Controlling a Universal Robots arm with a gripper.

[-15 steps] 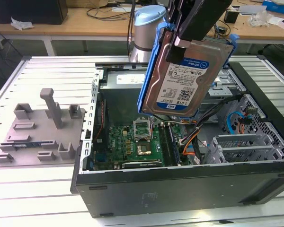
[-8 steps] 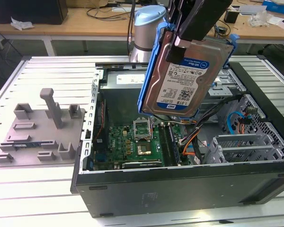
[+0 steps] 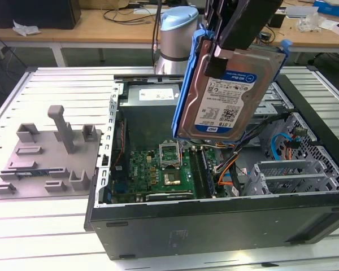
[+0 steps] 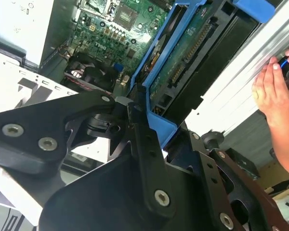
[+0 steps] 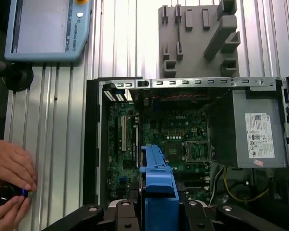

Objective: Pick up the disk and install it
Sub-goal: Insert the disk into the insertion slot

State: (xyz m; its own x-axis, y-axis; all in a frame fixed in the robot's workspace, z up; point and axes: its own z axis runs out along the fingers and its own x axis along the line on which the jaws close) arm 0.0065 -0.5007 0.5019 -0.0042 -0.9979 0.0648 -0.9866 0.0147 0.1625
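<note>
The disk (image 3: pixel 229 93) is a silver hard drive with a white-and-blue label and a blue carrier frame. It hangs tilted, label toward the exterior camera, above the middle of the open computer case (image 3: pixel 214 228). My gripper (image 3: pixel 223 52) holds its upper edge. In the second wrist view the black fingers (image 4: pixel 144 139) clamp the blue frame, and the disk's green circuit-board side (image 4: pixel 183 62) faces that camera. In the first wrist view the blue frame (image 5: pixel 159 190) juts out from between the fingers over the motherboard (image 5: pixel 168 139).
The grey power supply (image 5: pixel 255 130) fills the case's back corner. A perforated drive cage (image 3: pixel 296 175) sits at the exterior view's right. A grey fixture plate (image 3: pixel 45 158) lies on the table to the left. A person's hand (image 5: pixel 9 166) holds a knob near a teach pendant (image 5: pixel 43 29).
</note>
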